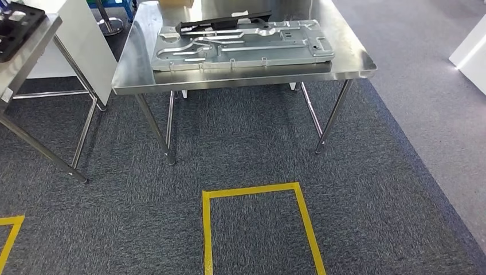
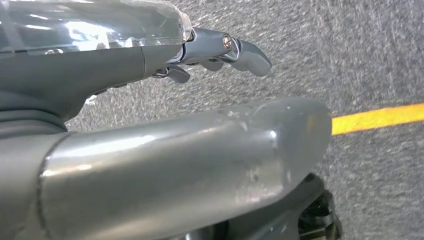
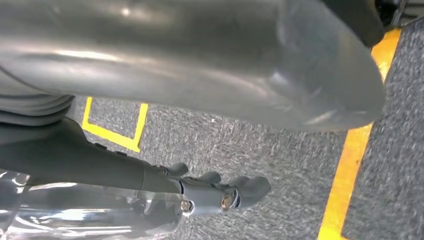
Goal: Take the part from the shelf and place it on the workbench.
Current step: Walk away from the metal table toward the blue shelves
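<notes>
A steel workbench [image 1: 344,60] stands ahead in the head view. On it lies a large grey stamped metal panel [image 1: 240,46], with a long black part [image 1: 223,23] along its far edge. At the far left, a second steel table [image 1: 28,54] carries a black moulded part [image 1: 14,28], cut off by the picture's edge. My left hand [image 2: 165,150] hangs over the carpet, fingers [image 2: 235,47] stretched out and holding nothing. My right hand [image 3: 175,65] hangs likewise, its fingers [image 3: 220,192] straight and empty.
Grey carpet lies between me and the workbench, marked with a yellow tape rectangle [image 1: 252,190]; another tape corner [image 1: 11,229] is at the lower left. A white panel [image 1: 86,40] leans between the two tables. A white object [image 1: 473,51] stands at the right edge.
</notes>
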